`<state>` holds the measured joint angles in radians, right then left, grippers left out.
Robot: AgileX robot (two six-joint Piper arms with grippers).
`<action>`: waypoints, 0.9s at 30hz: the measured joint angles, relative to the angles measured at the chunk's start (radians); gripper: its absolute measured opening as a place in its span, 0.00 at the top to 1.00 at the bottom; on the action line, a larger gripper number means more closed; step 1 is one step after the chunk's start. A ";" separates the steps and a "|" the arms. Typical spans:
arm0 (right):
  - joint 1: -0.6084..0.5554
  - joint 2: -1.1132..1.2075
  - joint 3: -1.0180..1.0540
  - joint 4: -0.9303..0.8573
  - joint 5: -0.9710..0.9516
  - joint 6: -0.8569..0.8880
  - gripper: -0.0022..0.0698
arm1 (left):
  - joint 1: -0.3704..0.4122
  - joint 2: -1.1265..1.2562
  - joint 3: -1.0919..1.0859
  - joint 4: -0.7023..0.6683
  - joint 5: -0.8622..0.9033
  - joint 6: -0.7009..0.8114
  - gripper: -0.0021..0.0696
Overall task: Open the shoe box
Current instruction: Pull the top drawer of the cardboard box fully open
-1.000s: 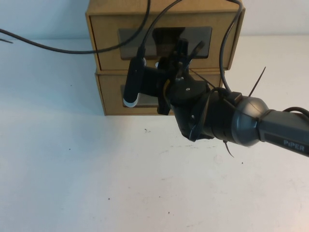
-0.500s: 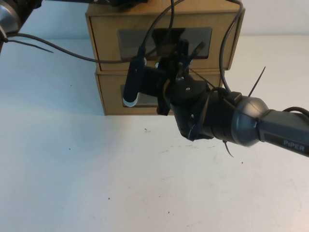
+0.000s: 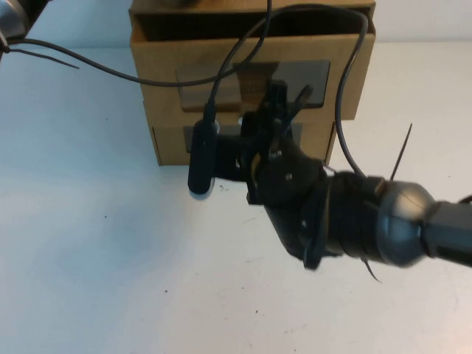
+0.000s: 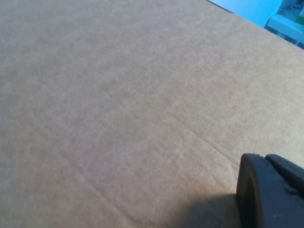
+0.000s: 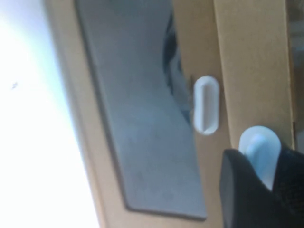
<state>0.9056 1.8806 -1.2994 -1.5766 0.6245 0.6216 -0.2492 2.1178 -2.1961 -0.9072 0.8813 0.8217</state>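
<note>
Two brown cardboard shoe boxes are stacked at the table's far side. The upper box's drawer [image 3: 158, 74] stands pulled out toward me, with a dark gap [image 3: 221, 26] behind its front panel. In the right wrist view my right gripper [image 5: 267, 183] is shut on the drawer's white handle [image 5: 259, 149]. In the high view the right gripper [image 3: 284, 92] sits at the drawer's grey window [image 3: 199, 81]. The lower box [image 3: 169, 144] is shut; its white handle [image 5: 206, 111] is free. My left gripper [image 4: 266, 190] rests on the box's cardboard top [image 4: 118, 109].
The white table [image 3: 110, 258] spreads in front of the boxes. Black cables [image 3: 110, 72] hang across the boxes from the upper left. The right arm's bulky wrist [image 3: 354, 221] hangs above the table right of centre.
The upper drawer has slid out toward me, exposing a gap behind its front panel. My right gripper and arm drew back with it. The lower box stayed put.
</note>
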 joint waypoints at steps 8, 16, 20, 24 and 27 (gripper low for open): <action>0.101 -0.073 0.140 -0.003 0.066 0.124 0.81 | 0.000 0.000 0.000 -0.002 0.008 -0.025 0.98; 0.193 -0.145 0.234 0.075 0.085 0.196 0.81 | 0.010 0.001 0.000 -0.022 0.026 -0.060 0.98; 0.237 -0.163 0.254 0.124 0.117 0.198 0.81 | 0.012 0.001 0.000 -0.034 0.043 -0.062 0.98; 0.283 -0.172 0.269 0.151 0.161 0.205 0.81 | 0.012 0.001 0.000 -0.038 0.058 -0.062 0.98; 0.317 -0.173 0.274 0.167 0.189 0.205 0.81 | 0.012 0.001 0.000 -0.040 0.068 -0.062 0.98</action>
<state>1.2223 1.7074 -1.0258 -1.4092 0.8130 0.8263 -0.2370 2.1183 -2.1961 -0.9477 0.9493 0.7595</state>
